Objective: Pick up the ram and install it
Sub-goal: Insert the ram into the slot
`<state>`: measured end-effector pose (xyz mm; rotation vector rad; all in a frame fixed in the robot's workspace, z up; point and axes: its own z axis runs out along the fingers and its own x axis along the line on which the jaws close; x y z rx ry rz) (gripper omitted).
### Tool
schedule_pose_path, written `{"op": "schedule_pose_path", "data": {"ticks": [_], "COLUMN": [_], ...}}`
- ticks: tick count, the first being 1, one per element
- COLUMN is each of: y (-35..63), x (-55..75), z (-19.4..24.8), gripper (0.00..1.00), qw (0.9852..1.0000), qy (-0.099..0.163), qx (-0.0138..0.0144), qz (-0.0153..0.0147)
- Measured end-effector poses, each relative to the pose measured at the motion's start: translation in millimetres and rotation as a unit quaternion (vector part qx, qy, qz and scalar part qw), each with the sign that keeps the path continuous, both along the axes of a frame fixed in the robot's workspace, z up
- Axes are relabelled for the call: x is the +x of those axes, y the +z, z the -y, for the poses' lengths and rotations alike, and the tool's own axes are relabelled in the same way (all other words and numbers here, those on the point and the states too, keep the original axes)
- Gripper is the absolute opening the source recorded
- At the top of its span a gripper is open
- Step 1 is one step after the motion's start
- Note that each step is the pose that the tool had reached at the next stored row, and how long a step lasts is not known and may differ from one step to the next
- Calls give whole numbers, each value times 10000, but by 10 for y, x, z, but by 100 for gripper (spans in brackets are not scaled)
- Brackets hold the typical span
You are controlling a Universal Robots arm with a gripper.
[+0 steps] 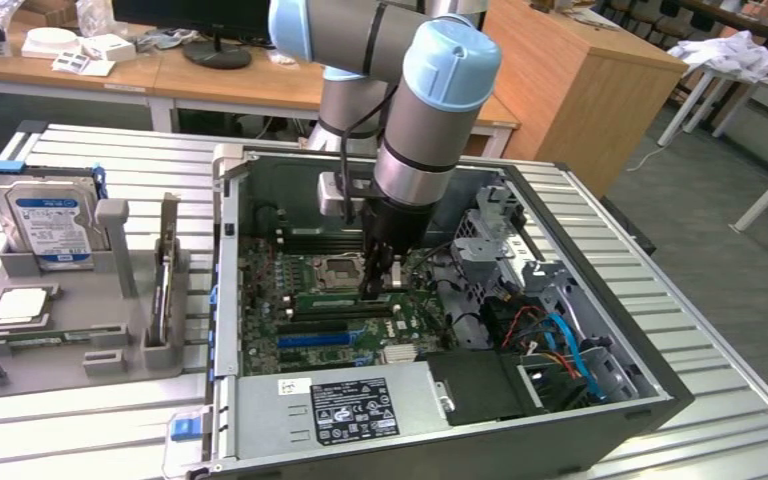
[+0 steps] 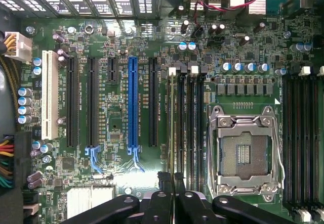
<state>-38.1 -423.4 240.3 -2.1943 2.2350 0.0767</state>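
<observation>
The ram (image 2: 172, 128) is a thin green stick seen edge-on, lying along the black memory slots (image 2: 191, 123) beside the empty CPU socket (image 2: 245, 150). My gripper (image 2: 173, 183) is shut on it, with the black fingers (image 2: 163, 198) pinching one end. In the exterior view the gripper (image 1: 381, 288) reaches down inside the open computer case (image 1: 231, 300), and the ram (image 1: 337, 297) shows as a green strip on the motherboard just under the socket (image 1: 337, 268). I cannot tell whether the stick is seated in its slot.
A grey fixture tray (image 1: 117, 350) outside the case at the exterior view's left carries a blue-labelled hard drive (image 1: 51, 215) and a silver CPU chip (image 1: 20, 305). Inside the case are the power supply (image 1: 357, 405), a drive cage (image 1: 491, 235) and coloured cables (image 1: 558, 340).
</observation>
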Motion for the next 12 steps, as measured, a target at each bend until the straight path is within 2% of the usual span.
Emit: {"op": "schedule_pose_path", "data": {"ticks": [4,5,12], "y": [0,1,-1], "x": [1,0,1], "z": [0,0,1], "gripper": [13,13,13], "qw": [10000,9999,9999], "qy": [1,1,44], "qx": [0,0,1], "qz": [-94,-103,-107]}}
